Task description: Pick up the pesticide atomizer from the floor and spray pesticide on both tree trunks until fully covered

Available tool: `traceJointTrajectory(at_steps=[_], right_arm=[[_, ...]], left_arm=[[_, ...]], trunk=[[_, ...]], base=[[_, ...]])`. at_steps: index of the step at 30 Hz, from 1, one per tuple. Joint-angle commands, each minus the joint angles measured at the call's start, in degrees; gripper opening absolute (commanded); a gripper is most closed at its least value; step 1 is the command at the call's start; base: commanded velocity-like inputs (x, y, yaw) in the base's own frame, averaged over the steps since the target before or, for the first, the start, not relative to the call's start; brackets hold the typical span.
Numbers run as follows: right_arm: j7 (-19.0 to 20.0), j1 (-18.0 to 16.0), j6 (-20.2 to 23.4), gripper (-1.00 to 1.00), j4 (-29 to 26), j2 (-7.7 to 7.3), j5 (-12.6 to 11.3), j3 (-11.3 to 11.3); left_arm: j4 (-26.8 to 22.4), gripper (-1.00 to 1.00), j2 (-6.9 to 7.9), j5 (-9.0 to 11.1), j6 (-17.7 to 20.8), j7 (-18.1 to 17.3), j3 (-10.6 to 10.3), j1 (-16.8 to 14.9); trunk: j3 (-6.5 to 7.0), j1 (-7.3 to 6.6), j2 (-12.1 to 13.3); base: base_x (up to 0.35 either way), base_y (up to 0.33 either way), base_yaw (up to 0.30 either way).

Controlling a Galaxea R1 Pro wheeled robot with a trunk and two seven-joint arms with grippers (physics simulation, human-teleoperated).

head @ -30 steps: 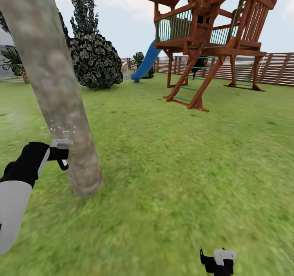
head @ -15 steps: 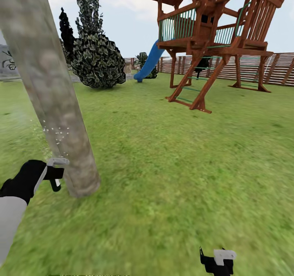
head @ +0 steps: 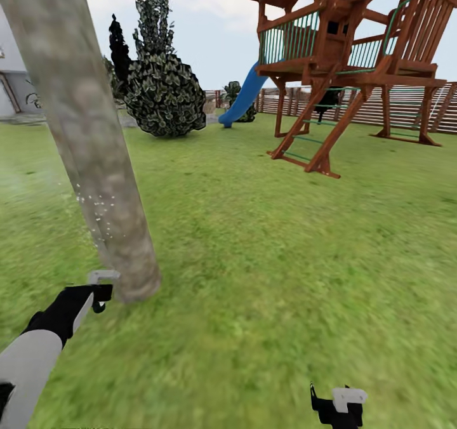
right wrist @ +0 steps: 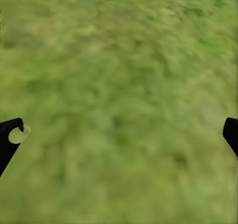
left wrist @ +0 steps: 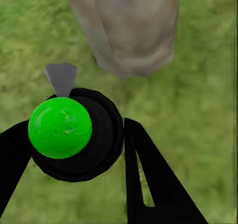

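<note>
I have the left gripper (head: 101, 289) low at the near left of the lawn (head: 266, 277), just beside the foot of the trunk (head: 95, 162). Its fingers (left wrist: 148, 184) are closed around the atomizer (left wrist: 74, 134), a black body with a bright green top and a grey nozzle tip pointing at the trunk base. In the head view I see only the grey gripper piece and a dark trigger shape at the end of my arm, close to the bark, though I cannot tell whether they touch.

The trunk is thick, pale grey-brown and leaning, rising out of frame at the upper left. A scatter of small white specks (head: 95, 207) hangs on its left side, a little above the gripper.

My right gripper (head: 336, 407) sits low at the near right, well apart from the trunk. Its two black fingertips (right wrist: 10, 134) show at opposite edges of the wrist view, spread wide over bare grass with nothing between them.

Farther off I see a dark leafy bush (head: 165, 99), a wooden play tower (head: 349, 54) with a blue slide (head: 244, 96), and a slat fence (head: 406, 108) along the far right.
</note>
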Motion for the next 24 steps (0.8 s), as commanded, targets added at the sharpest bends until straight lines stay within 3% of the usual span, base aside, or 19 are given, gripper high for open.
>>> traceJointTrajectory(at_steps=[1, 8, 14, 16, 19, 24], right_arm=[[0.0, 0.0, 0.0, 1.00, 0.0, 0.00, 0.0, 0.0], [0.0, 0.0, 0.0, 1.00, 0.0, -0.05, 0.0, 0.0], [0.0, 0.0, 0.0, 1.00, -0.1, -0.07, -0.1, 0.0], [0.0, 0.0, 0.0, 1.00, -0.1, -0.04, -0.1, 0.0], [0.0, 0.0, 0.0, 1.00, -0.1, -0.04, 0.0, 0.0], [0.0, 0.0, 0.0, 1.00, 0.0, -0.02, 0.0, 0.0]], left_arm=[[0.4, -1.00, -0.25, 0.1, -0.9, 1.0, 0.0, 0.0], [1.4, -1.00, -0.38, 1.1, -1.6, 5.1, 1.6, 0.2], [2.4, -1.00, 0.03, 0.9, -1.7, 5.8, 2.0, 0.5], [2.3, -1.00, 0.11, 0.7, -1.8, 6.7, 2.0, 1.4], [2.3, -1.00, 0.18, 1.0, -1.7, 10.8, 1.9, 1.5], [2.3, -1.00, -0.52, 1.4, -1.5, 11.3, 1.8, 1.6]], trunk=[[0.00, 0.00, 0.0], [0.00, 0.00, 0.0], [0.00, 0.00, 0.0], [0.00, 0.00, 0.0], [0.00, 0.00, 0.0], [0.00, 0.00, 0.0]], base=[[0.153, -0.246, 0.269], [0.185, -0.223, 0.128], [0.289, -0.132, 0.002], [0.279, -0.162, 0.194], [0.272, -0.165, 0.263], [0.207, -0.151, 0.277]])
